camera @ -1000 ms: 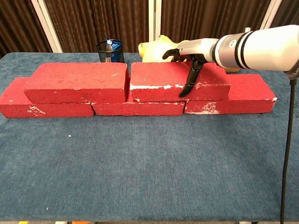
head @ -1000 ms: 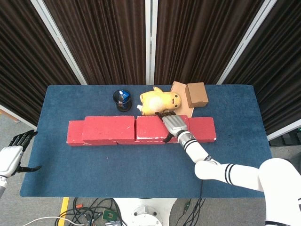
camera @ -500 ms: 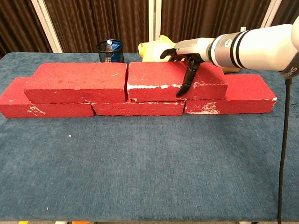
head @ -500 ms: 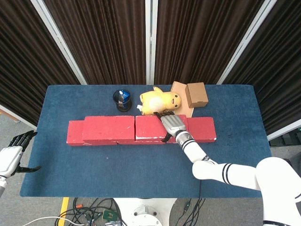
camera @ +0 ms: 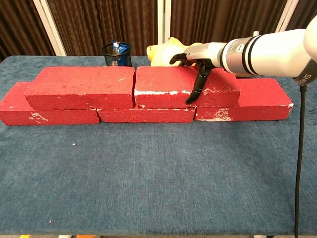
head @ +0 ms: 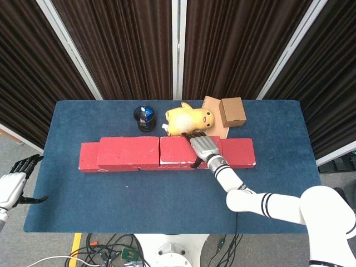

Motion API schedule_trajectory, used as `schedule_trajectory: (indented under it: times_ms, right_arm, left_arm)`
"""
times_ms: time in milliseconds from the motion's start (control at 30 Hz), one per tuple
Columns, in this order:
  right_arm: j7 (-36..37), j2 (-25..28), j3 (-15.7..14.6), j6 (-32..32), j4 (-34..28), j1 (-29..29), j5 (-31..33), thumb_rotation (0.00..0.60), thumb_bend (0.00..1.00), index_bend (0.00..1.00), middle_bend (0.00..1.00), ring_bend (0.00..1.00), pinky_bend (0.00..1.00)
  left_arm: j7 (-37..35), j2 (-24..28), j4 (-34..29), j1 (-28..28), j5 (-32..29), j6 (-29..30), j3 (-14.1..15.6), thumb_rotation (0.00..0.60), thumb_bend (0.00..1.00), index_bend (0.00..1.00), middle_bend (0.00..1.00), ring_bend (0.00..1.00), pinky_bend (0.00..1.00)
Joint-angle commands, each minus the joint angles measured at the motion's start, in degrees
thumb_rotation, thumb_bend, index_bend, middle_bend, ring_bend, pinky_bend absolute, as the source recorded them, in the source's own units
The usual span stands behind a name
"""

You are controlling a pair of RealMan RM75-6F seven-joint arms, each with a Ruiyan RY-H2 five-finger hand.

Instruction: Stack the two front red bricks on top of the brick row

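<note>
Setting: dark curtains with pale vertical posts behind a surface [head: 167,200] covered in blue cloth
Brick row: three red bricks lie end to end on the surface, the bottom row [camera: 148,115] running from left to right
Stacked bricks: two red bricks already sit on that row, the left upper brick [camera: 81,88] and the right upper brick [camera: 171,84], butted nearly end to end and each bridging a joint below
Right robot hand: the right robot hand [camera: 194,53] lies over the right end of the right upper brick, fingers across its top toward the back edge and the thumb [camera: 197,88] hanging down the front face; it grips that brick
Left robot hand: the left robot hand [head: 15,181] hangs off the left edge of the surface, fingers apart, holding nothing
Stage: judged from the layout, the second brick is being settled into place and release comes next
Risk: lifting the hand away with the thumb hooked on the front face could drag the brick forward or off the joint; a sideways nudge could shove it into its neighbour and shift that one
Count: five red bricks, one black mesh cup [head: 144,118], one yellow plush toy [head: 188,120], one brown box [head: 232,111], one notepad [head: 211,105] under the box
</note>
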Motion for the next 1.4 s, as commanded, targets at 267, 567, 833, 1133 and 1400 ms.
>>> schedule_trajectory:
  times_ms: [267,567,833,1133,1400]
  right_arm:
    - [0.5,-0.3,0.3,0.4,-0.1,-0.2,-0.6,0.600,0.08,0.00,0.10,0.03,0.01]
    - [0.9,-0.5,0.4,0.3,0.0,-0.3,-0.7,0.600,0.08,0.00,0.10,0.02,0.01]
    - [1.1,-0.6,0.4,-0.2,0.4,-0.2,-0.6,0.600,0.08,0.00,0.09,0.02,0.01]
    - [2.1,-0.1,0.4,-1.6,0.2,-0.3,-0.7,0.600,0.00,0.00,0.00,0.00,0.00]
    - [3.6,0.3,1.1,-0.2,-0.8,-1.3,-2.3,0.600,0.00,0.00,0.00,0.00,0.00]
  left_arm:
    - [-0.3,0.1,0.2,0.0,0.1,-0.1,0.1,0.600,0.05,0.00,0.00,0.00,0.00]
    - [-0.5,0.0,0.3,0.0,0.2,-0.1,0.1,0.600,0.05,0.00,0.00,0.00,0.00]
    - [-0.7,-0.1,0.5,0.0,0.2,-0.3,0.2,0.600,0.05,0.00,0.00,0.00,0.00]
    - [-0.8,-0.1,0.6,0.0,0.2,-0.3,0.2,0.600,0.05,0.00,0.00,0.00,0.00]
    - [-1.0,0.0,0.7,0.1,0.2,-0.1,0.2,0.600,0.05,0.00,0.00,0.00,0.00]
